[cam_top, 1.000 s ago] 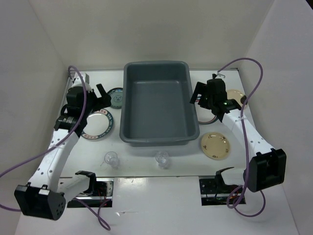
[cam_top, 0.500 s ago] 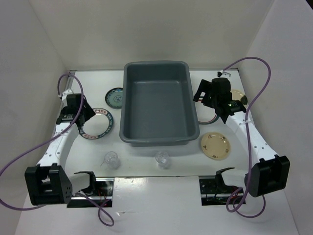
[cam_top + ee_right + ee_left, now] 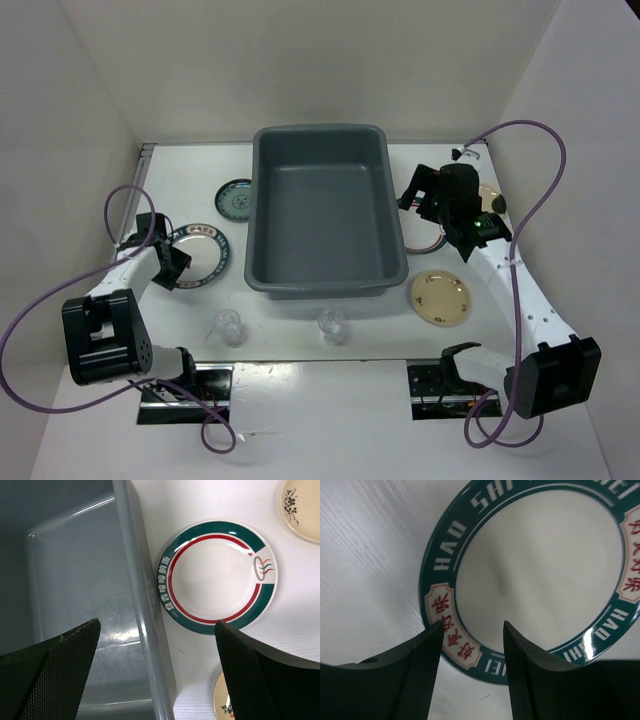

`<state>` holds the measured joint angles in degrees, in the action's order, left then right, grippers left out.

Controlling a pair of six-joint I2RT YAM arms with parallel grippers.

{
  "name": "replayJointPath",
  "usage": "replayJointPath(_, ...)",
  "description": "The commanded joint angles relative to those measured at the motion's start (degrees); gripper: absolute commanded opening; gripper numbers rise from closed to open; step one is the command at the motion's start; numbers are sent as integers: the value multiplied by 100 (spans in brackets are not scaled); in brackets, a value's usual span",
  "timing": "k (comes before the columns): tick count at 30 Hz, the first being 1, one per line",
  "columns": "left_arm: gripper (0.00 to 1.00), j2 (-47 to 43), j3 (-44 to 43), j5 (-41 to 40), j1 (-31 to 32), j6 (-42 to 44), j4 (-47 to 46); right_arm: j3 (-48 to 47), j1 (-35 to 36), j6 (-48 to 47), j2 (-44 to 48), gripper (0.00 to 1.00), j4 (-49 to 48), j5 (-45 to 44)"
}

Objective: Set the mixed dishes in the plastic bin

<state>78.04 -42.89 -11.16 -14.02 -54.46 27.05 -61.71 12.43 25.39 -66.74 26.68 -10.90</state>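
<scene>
The dark grey plastic bin stands empty in the middle. A white plate with a green lettered rim lies left of it. My left gripper is partly open and low at that plate's near-left rim; in the left wrist view its fingers straddle the rim of the plate. My right gripper is open wide and empty above the bin's right rim, beside a white plate with a green and red rim. Two clear cups stand in front of the bin.
A small dark green plate lies at the bin's far left. A tan plate lies at the near right, and another at the far right is partly hidden by my right arm. White walls close in on three sides.
My left arm has swung out to the left and come down low at the lettered plate's rim. My right gripper has shifted slightly to the right, still open.
</scene>
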Motion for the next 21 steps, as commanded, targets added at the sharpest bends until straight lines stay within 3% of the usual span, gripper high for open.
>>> replayJointPath(1, 59, 80, -88, -290, -30, -469, 186, 37, -38, -104, 188, 100, -31, -141)
replayJointPath(8, 59, 28, -88, -264, -30, -531, 318, 37, -38, -104, 3, 100, -31, -88)
replayJointPath(15, 59, -34, -1080, -729, -30, -469, 968, 37, -38, -157, -207, 100, -84, 79)
replayJointPath(21, 59, -34, -1019, -800, -30, -918, 1241, 37, -38, -157, -208, 100, -84, 79)
